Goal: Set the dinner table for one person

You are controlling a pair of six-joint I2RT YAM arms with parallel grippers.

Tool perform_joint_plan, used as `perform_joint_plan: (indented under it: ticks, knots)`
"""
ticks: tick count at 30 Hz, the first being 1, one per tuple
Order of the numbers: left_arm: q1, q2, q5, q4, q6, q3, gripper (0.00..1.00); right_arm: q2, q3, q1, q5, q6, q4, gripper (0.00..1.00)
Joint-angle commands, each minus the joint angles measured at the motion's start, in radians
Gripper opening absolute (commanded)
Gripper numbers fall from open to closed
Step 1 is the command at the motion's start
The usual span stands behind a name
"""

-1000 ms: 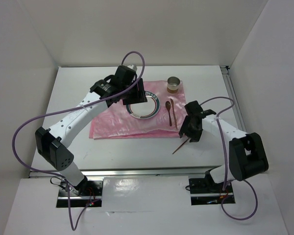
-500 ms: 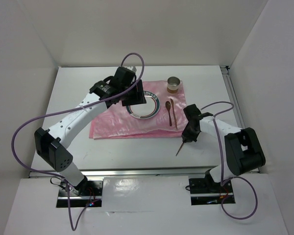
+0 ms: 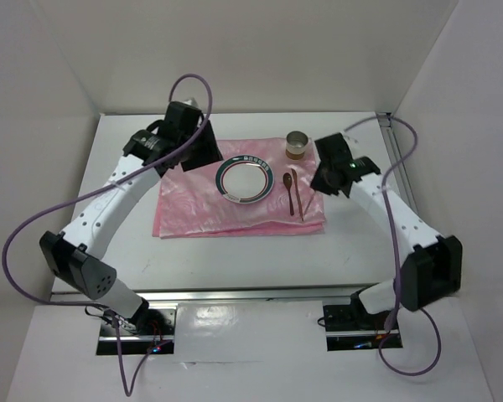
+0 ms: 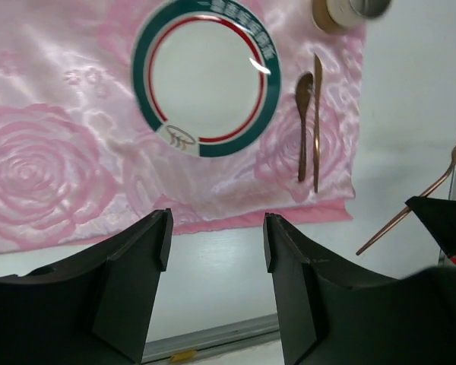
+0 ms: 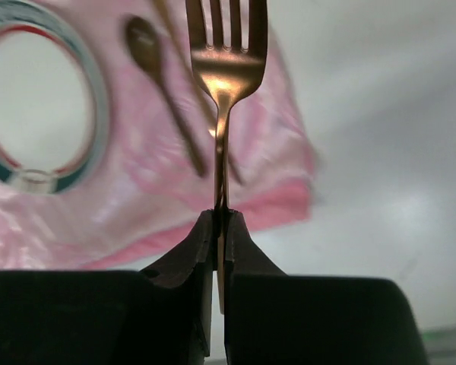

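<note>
right gripper [image 5: 220, 222] pinched tight on the copper fork [image 5: 223, 68] handle, tines pointing away; left gripper [image 4: 216, 237] hangs spread and empty above the pink cloth [image 4: 53, 163].

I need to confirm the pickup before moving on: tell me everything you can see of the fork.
The fork is slim, shiny, copper-coloured metal, with four tines whose tips are cut off by the frame and a long thin handle. The right gripper is shut on the handle well below the neck, tines pointing away from the wrist. In the left wrist view it slants over the bare white dinner table, right of the pink cloth, seemingly lifted clear. Nothing else touches it.
</note>
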Motion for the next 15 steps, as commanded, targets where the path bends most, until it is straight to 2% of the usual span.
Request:
perform_joint_plan:
  ticks: [1,4,7,9,10,15]
  knots:
    - [0.028,-0.13,-0.125,-0.039,-0.094,-0.042,0.68,0.191,0.202,0.13,-0.042,-0.077,0.036,0.0]
    - [0.053,-0.246,-0.173,-0.03,-0.115,-0.124,0.68,0.366,0.435,0.231,-0.135,-0.103,0.133,0.0]
    - [0.093,-0.337,-0.205,-0.03,-0.115,-0.145,0.69,0.509,0.594,0.317,-0.217,-0.137,0.163,0.0]
    - [0.108,-0.372,-0.219,-0.03,-0.105,-0.145,0.76,0.65,0.75,0.348,-0.261,-0.155,0.172,0.0]
    - [0.122,-0.4,-0.219,-0.03,-0.085,-0.145,0.8,0.693,0.793,0.362,-0.298,-0.181,0.186,0.0]
    - [0.133,-0.437,-0.177,-0.067,-0.062,-0.122,0.83,0.92,0.985,0.407,-0.366,-0.191,0.267,0.0]
